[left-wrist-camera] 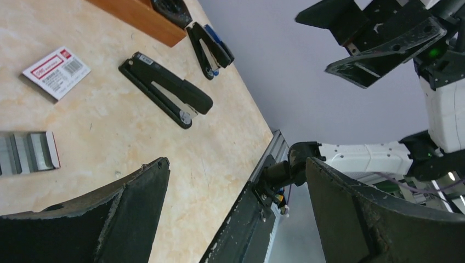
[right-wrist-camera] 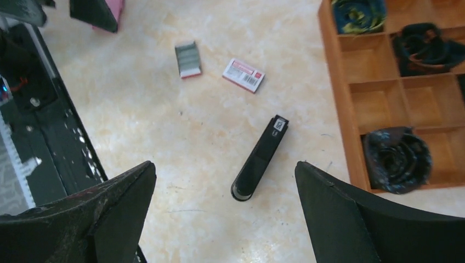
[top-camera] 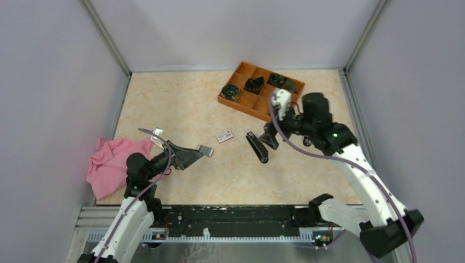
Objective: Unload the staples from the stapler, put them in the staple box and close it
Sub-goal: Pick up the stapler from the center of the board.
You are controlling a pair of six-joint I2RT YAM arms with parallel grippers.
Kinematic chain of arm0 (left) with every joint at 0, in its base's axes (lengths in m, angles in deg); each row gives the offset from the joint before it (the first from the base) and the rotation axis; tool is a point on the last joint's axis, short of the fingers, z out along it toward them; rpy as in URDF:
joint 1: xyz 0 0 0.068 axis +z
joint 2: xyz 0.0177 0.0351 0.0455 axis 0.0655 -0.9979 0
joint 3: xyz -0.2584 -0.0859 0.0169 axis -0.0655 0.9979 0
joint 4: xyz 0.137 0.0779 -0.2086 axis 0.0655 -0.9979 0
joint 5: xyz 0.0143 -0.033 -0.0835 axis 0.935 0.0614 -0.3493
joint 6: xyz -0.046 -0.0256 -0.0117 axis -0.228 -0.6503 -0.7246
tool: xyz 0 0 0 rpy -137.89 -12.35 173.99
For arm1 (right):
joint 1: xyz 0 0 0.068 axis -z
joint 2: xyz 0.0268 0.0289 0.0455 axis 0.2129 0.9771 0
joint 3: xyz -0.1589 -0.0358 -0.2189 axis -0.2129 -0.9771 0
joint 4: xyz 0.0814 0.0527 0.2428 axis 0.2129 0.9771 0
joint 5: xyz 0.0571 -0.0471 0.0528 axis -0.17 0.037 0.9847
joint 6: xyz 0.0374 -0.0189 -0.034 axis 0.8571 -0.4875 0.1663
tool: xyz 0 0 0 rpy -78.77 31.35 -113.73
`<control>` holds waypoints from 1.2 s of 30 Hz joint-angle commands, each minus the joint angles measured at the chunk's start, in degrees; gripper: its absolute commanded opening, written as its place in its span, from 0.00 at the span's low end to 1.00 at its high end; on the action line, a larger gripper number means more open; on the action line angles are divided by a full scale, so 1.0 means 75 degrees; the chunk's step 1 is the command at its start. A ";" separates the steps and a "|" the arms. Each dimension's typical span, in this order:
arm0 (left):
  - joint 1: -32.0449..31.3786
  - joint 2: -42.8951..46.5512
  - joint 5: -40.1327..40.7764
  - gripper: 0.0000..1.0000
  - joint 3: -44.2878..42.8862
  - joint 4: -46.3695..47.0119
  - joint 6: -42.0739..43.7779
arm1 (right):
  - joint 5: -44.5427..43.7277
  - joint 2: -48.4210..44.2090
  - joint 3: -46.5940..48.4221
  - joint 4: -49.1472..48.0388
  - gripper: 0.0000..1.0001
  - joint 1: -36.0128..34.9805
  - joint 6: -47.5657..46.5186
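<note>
The black stapler (top-camera: 256, 147) lies closed on the table's middle; it also shows in the left wrist view (left-wrist-camera: 164, 90) and the right wrist view (right-wrist-camera: 260, 159). A ribbed silvery strip of staples (top-camera: 205, 150) lies left of it, seen also in the wrist views (left-wrist-camera: 27, 153) (right-wrist-camera: 187, 59). My left gripper (top-camera: 192, 156) is open and empty, just left of the staples (left-wrist-camera: 236, 170). My right gripper (top-camera: 270, 138) is open and empty, hovering above the stapler (right-wrist-camera: 225, 170).
A small white and red box (top-camera: 224, 136) lies between staples and stapler. An orange compartment tray (top-camera: 249, 101) with dark coiled items stands at the back right. A pink cloth (top-camera: 112, 161) lies at the left. A small black and blue object (left-wrist-camera: 208, 46) lies by the tray's corner.
</note>
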 commanded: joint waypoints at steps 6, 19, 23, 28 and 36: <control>0.0067 0.0135 0.0110 0.99 0.0511 0.0294 -0.0407 | -0.3837 0.2844 -0.0574 -0.0883 0.98 -0.2508 -0.0263; 0.0077 -0.0482 0.0215 0.99 0.0613 0.0828 -0.0273 | -0.4515 0.3954 -0.0752 -0.1134 0.78 -0.2474 0.0530; 0.0077 -0.0543 0.0118 0.99 0.0654 0.0975 -0.0367 | -0.4160 0.4326 -0.0638 -0.0995 0.66 -0.2217 0.0669; 0.0077 -0.0397 0.0090 0.99 0.0738 0.0975 -0.0402 | -0.3858 0.4563 -0.0610 -0.0922 0.54 -0.1955 0.0768; 0.0074 -0.0272 -0.0011 0.98 0.0844 0.1063 -0.0559 | -0.3940 0.4961 -0.0502 -0.0984 0.15 -0.1937 0.0804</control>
